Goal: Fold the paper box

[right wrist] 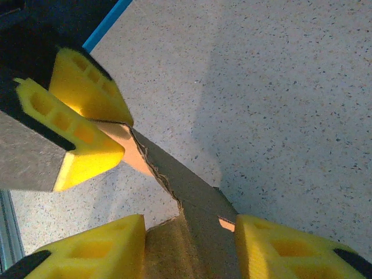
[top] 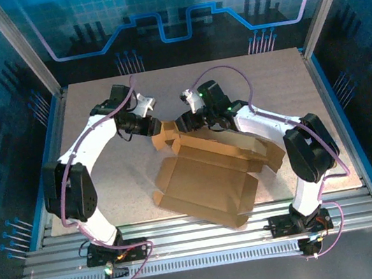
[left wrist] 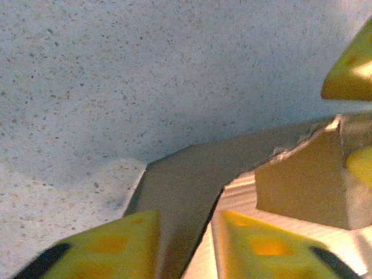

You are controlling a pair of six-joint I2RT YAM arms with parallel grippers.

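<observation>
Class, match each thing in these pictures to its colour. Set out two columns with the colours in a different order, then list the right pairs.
Things:
1. paper box
2. table
3. cable
4. jaws

Colours:
a. yellow
b. brown
c. purple
d. pale with dark speckles

Pairs: 1-b; 2-d; 3-c; 4-a

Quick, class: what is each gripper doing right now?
Left gripper: jaws closing on a flap of the paper box.
Right gripper: jaws closed on a paper box flap too.
</observation>
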